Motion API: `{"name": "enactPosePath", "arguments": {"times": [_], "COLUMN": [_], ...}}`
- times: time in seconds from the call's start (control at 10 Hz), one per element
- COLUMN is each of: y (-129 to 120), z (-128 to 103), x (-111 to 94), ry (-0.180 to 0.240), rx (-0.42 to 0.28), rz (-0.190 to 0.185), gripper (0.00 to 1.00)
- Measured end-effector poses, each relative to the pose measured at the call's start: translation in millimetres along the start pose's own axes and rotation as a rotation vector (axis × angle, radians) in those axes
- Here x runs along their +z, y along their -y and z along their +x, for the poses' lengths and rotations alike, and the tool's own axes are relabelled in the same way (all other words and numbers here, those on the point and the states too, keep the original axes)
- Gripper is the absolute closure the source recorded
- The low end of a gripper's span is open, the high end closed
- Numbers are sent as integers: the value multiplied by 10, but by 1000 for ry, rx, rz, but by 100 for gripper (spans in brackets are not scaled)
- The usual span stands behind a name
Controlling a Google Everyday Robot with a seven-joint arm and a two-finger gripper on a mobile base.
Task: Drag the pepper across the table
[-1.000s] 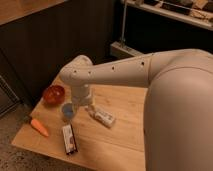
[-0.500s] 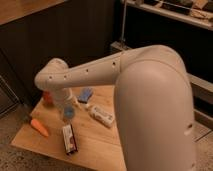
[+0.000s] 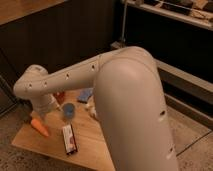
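Note:
The pepper is a small tapered orange vegetable lying near the left end of the pale wooden table. My gripper hangs from the white wrist just above and behind the pepper's upper end. It is open and holds nothing. The thick white arm fills the middle and right of the view and hides the table's right part.
A blue cup stands right of the gripper. A mostly white flat packet lies near the front edge. A blue item and a white object lie further back. A red bowl peeks out behind the arm. Dark shelving stands behind.
The arm has swung left, carrying the gripper from the table's middle to the left end over the pepper. The red bowl is now mostly hidden behind the arm.

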Motion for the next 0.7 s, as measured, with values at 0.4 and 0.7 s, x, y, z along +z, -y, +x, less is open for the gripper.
{"name": "enactPosePath", "arguments": {"times": [0.4, 0.7], "y": [2, 44], "z": [9, 80], "x": [-10, 25], "ry": [1, 47], "rx": [0, -39], "rz": [-2, 52], "gripper": [35, 35]}}
